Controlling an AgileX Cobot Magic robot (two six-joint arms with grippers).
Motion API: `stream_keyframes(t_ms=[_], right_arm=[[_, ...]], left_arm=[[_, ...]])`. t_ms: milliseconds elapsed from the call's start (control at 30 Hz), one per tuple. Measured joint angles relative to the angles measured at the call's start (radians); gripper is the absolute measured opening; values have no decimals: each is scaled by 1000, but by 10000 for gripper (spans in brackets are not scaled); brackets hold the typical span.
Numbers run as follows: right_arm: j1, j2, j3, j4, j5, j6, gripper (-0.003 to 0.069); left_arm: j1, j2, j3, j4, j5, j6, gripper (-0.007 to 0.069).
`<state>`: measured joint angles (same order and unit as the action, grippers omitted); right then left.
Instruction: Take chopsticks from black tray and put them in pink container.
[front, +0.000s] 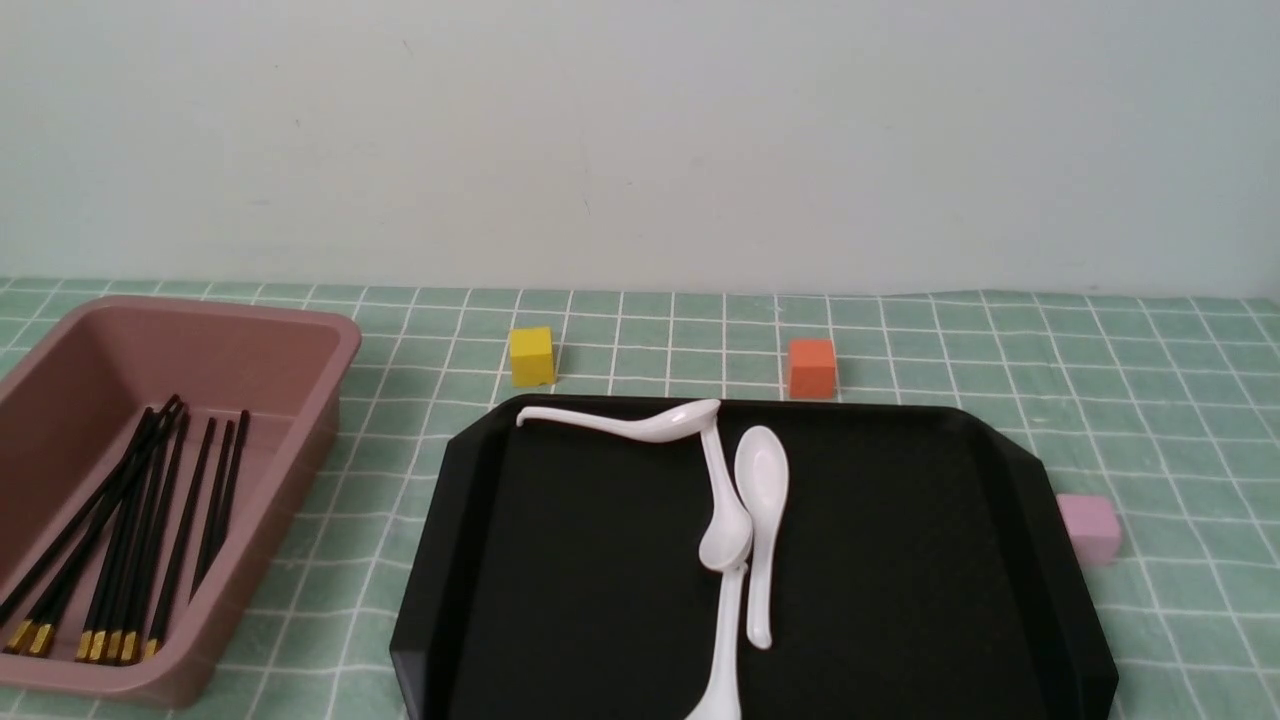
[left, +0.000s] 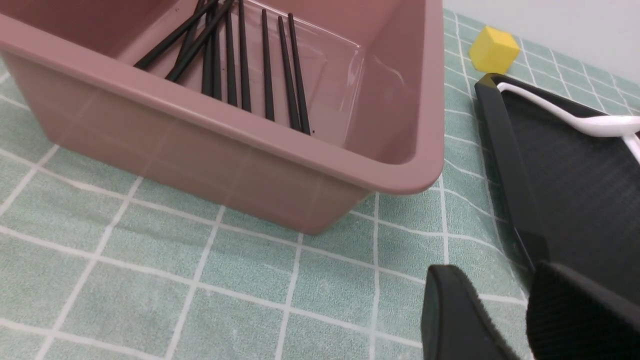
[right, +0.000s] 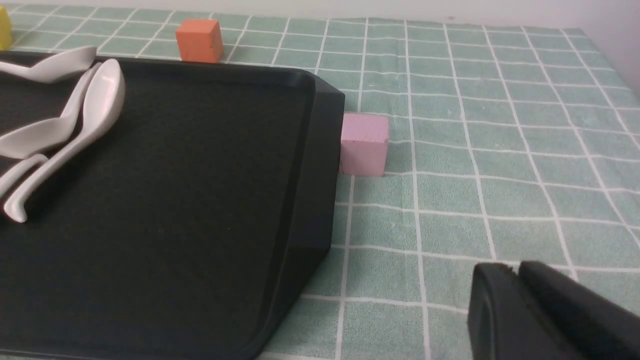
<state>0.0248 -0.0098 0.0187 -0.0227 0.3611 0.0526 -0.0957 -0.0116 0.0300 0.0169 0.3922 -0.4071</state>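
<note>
The chopsticks (front: 130, 540) are lying bunched in the pink container (front: 300, 330) at the left, gold ends nearest. The black tray (front: 900, 600) beside it is holding only white spoons (front: 760, 500). A yellow cube (front: 531, 356) and an orange cube (front: 811, 367) are sitting beyond the tray's far edge; a pale pink cube (front: 1088, 526) is touching its right edge. A green checked cloth (front: 1150, 400) is covering the table before a pale wall (front: 640, 140). The left gripper (left: 525, 305) is hovering with its jaws slightly spread and empty; the right gripper (right: 517, 285) has its jaws pressed together.

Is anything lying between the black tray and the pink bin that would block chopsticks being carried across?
Nothing visible does. Only bare checked cloth lies between the black tray and the pink container. The chopsticks in view already lie inside it; the tray shows only white spoons.
</note>
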Motion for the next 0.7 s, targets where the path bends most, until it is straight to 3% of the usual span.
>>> stream_keyframes(t_ms=[700], right_arm=[[0, 0, 0, 0, 1, 0, 90]], left_arm=[[0, 0, 0, 0, 0, 0, 239]])
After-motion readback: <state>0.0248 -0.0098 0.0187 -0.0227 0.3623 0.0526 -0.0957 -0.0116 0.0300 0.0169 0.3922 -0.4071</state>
